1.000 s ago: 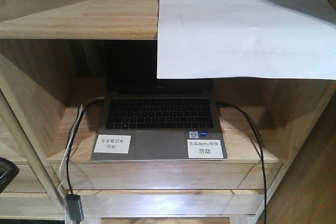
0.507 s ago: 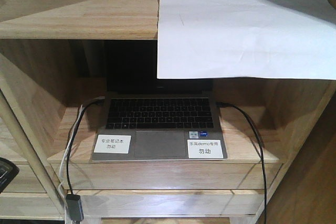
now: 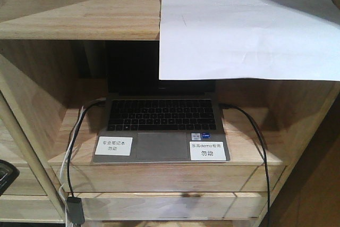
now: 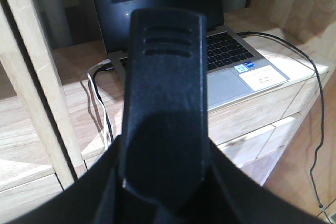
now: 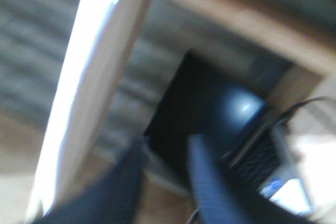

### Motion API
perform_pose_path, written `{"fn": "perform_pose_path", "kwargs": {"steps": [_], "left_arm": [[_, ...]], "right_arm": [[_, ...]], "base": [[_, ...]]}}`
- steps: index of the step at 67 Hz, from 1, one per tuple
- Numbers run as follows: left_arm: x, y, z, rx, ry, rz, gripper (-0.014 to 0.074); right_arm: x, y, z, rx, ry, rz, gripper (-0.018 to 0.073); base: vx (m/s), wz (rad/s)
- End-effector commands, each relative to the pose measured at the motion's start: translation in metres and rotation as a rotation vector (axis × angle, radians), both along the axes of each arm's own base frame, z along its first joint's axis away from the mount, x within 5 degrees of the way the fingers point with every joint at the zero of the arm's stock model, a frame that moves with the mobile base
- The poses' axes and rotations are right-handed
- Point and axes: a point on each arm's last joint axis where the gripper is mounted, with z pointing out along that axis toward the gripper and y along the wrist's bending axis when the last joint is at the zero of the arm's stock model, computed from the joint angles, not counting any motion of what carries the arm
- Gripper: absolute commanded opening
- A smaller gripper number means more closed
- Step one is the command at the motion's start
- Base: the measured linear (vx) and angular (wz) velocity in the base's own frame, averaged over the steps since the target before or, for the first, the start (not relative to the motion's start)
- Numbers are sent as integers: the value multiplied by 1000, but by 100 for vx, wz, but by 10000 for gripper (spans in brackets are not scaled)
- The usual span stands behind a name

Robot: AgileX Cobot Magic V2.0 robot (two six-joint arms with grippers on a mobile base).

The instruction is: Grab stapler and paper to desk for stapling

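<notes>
The white paper (image 3: 247, 33) lies on the upper shelf at the right, its front part hanging over the shelf edge above the laptop. In the blurred right wrist view it shows as a bright strip (image 5: 79, 87) at the left. My right gripper (image 5: 165, 179) is open and empty, its fingers apart just below and to the right of the paper. My left gripper (image 4: 163, 182) is shut on the black stapler (image 4: 165, 93), which stands up between the jaws in front of the laptop shelf. The stapler's orange end is hidden. The desk is out of view.
An open laptop (image 3: 162, 128) with two white labels sits on the pale wooden shelf unit (image 3: 79, 19), also in the left wrist view (image 4: 231, 56). Black and white cables (image 3: 74, 142) run down its left side and a black cable (image 3: 260, 147) down its right. A shelf post (image 4: 39, 77) stands at the left.
The paper and laptop have not moved. The dark shape at the lower left edge of the front view has not moved either.
</notes>
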Motion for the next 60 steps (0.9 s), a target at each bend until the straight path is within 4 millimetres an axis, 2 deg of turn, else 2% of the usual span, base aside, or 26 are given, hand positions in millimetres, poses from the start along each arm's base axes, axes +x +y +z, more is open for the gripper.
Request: {"fn": "perform_pose_path", "kwargs": {"steps": [1,7,14,37,47,60], "left_arm": [[2,-2,17,-56,-112,-11,-7],[2,-2,17,-56,-112,-11,-7],[2,-2,17,-56,-112,-11,-7],[2,-2,17,-56,-112,-11,-7],[2,-2,17,-56,-112,-11,-7],[2,-2,17,-56,-112,-11,-7]], "right_arm": [[5,7,15,-33,-153,62,403],[12,15,22,-38,-209,128,494],[26,22,28,14,-213,190,536],[84,42,55,39,-264,308,536],[102,47,66,39,-283,330,536],[120,49,68,66,-254,317,536]], "base": [[0,0],[0,0],[0,0],[0,0],[0,0],[0,0]]}}
